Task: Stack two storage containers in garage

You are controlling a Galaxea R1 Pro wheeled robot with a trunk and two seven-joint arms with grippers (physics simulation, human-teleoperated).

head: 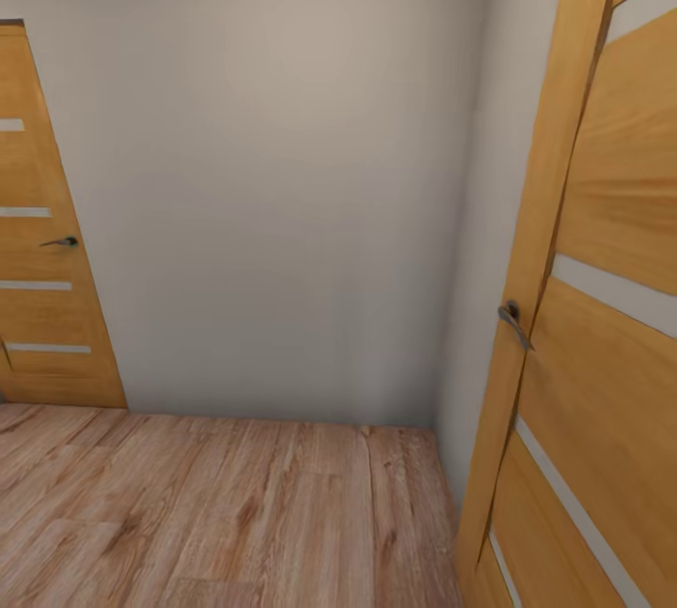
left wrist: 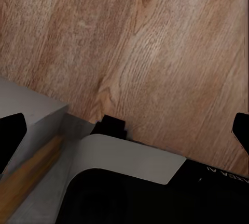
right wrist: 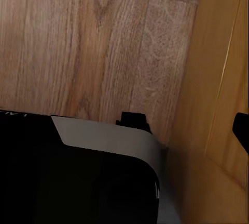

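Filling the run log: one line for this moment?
place: hallway | ahead: white wall | doors: orange door left, orange door right | floor: wood planks | containers: unseen

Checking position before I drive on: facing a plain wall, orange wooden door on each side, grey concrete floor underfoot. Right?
Not quite. The floor is light wood plank, not grey concrete, as the head view shows. The plain wall ahead and an orange door on the left and right are correct.

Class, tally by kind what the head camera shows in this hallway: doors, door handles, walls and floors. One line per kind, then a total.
Orange wooden doors: 2 (left door, right door)
Door handles: 2 (left handle, right handle)
Walls: 2 (facing wall, side wall)
Wood plank floor: 1
Total: 7
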